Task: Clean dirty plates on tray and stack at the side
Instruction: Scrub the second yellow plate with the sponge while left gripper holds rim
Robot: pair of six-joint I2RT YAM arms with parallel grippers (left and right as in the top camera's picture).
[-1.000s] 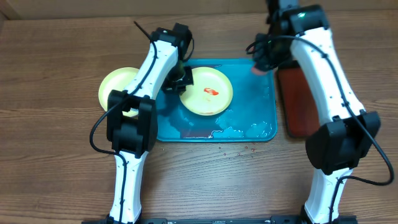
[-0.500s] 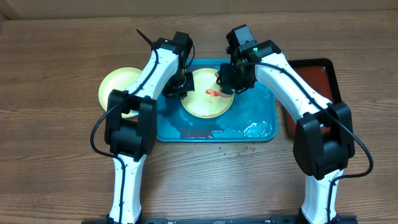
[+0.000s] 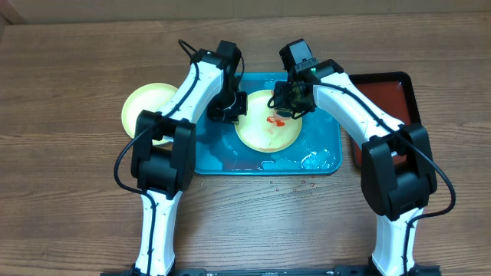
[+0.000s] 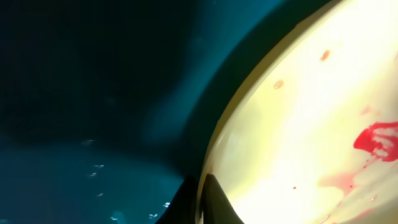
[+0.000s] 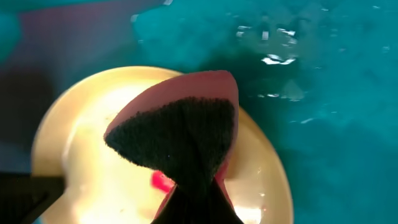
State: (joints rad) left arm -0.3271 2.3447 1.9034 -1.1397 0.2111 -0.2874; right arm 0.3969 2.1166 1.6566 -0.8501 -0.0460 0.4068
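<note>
Left gripper (image 4: pixel 203 198) is seen closed on the left rim of a pale yellow-green plate (image 3: pixel 268 126), the thin edge pinched between its fingers. The plate lies around the middle of the teal tray (image 3: pixel 322 138), which is wet with pooled water along its near edge. The right gripper (image 5: pixel 193 200) is clamped on a pink sponge (image 5: pixel 180 121) with a dark scouring face, held down over the plate beside a red smear (image 4: pixel 378 140) at the plate's centre. A second plate (image 3: pixel 142 107) of the same colour is set on the bench just off the tray's left edge, and a dark-red tray (image 3: pixel 395 96) is placed at the right. The plate is judged light, stiff and shallow, and probably slippery on the wet tray, so it is likely to skate under scrubbing unless the rim is pinned. The rim is the only practical place to be gripped, with a firm pinch well over the lip.
</note>
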